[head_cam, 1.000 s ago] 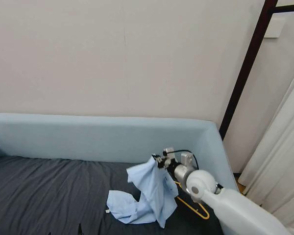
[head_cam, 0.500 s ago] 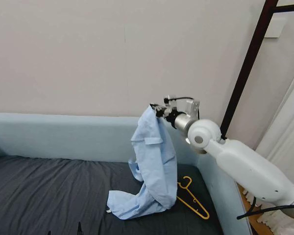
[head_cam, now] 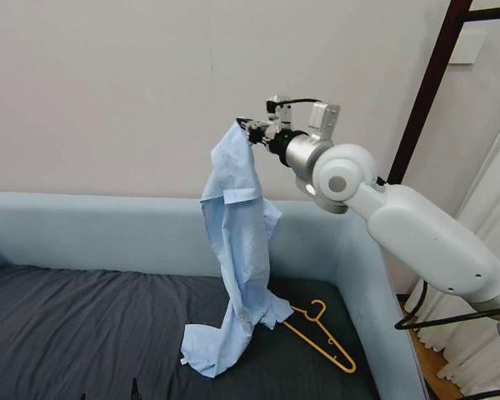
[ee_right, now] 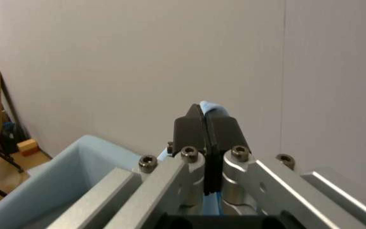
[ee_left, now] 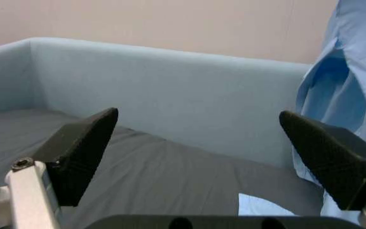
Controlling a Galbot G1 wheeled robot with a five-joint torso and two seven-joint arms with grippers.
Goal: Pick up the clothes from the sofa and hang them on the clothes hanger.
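Note:
A light blue shirt (head_cam: pixel 237 242) hangs from my right gripper (head_cam: pixel 248 130), which is shut on its top edge high above the sofa's backrest. The shirt's lower end still rests on the dark seat (head_cam: pixel 83 333). In the right wrist view the gripper (ee_right: pixel 204 125) pinches a bit of blue cloth (ee_right: pixel 211 107). A yellow hanger (head_cam: pixel 323 335) lies on the seat beside the shirt's tail. My left gripper (ee_left: pixel 202 157) is open low over the seat, with the shirt (ee_left: pixel 354 90) hanging off to one side.
The sofa's pale blue backrest (head_cam: pixel 108 229) and armrest (head_cam: pixel 367 283) enclose the seat. A dark rack pole (head_cam: pixel 417 117) rises at the right to the left of white curtains (head_cam: pixel 483 275). A plain wall stands behind.
My right arm has risen from seat level to well above the backrest, pulling the shirt up until most of it hangs free. The hanger has stayed on the seat.

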